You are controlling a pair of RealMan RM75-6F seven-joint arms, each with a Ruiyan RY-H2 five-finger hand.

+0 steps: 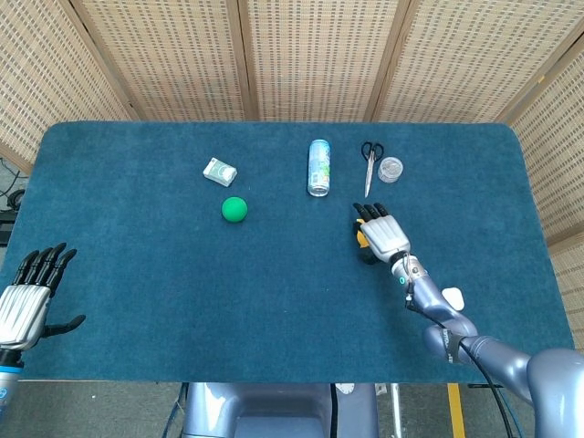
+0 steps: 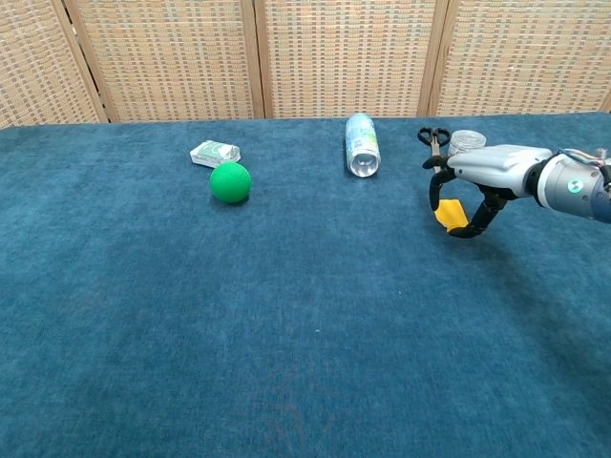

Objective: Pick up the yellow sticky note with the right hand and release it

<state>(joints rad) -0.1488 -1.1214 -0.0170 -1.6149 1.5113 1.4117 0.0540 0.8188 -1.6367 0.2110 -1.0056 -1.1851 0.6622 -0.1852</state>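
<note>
Fingers (image 1: pixel 367 212) of the right hand (image 1: pixel 381 234) curl down over the small yellow sticky note (image 1: pixel 362 240), which shows only as a sliver at the hand's left side, right of the middle of the blue carpeted tabletop (image 1: pixel 182 274). From the head view it cannot be told whether the note is gripped. Toward the far edge lie a light-blue-and-green drink can (image 1: pixel 318 167) on its side, black-handled scissors (image 1: pixel 369 162) and a small clear round container (image 1: pixel 391 168), whose contents cannot be made out. Further left are a green ball (image 1: pixel 234 209) and a small white-and-green box (image 1: pixel 219 172). The left hand (image 1: pixel 27 297) hangs off the near left corner, fingers spread, holding nothing.

In the chest view the right hand (image 2: pixel 474 187) has the sticky note (image 2: pixel 449 212) between thumb and fingers, touching it; the note appears tilted up off the cloth. The can (image 2: pixel 361 145), scissors (image 2: pixel 434 141) and clear container (image 2: pixel 466 141) sit behind it; the ball (image 2: pixel 230 181) sits in front of the box (image 2: pixel 215 152).
</note>
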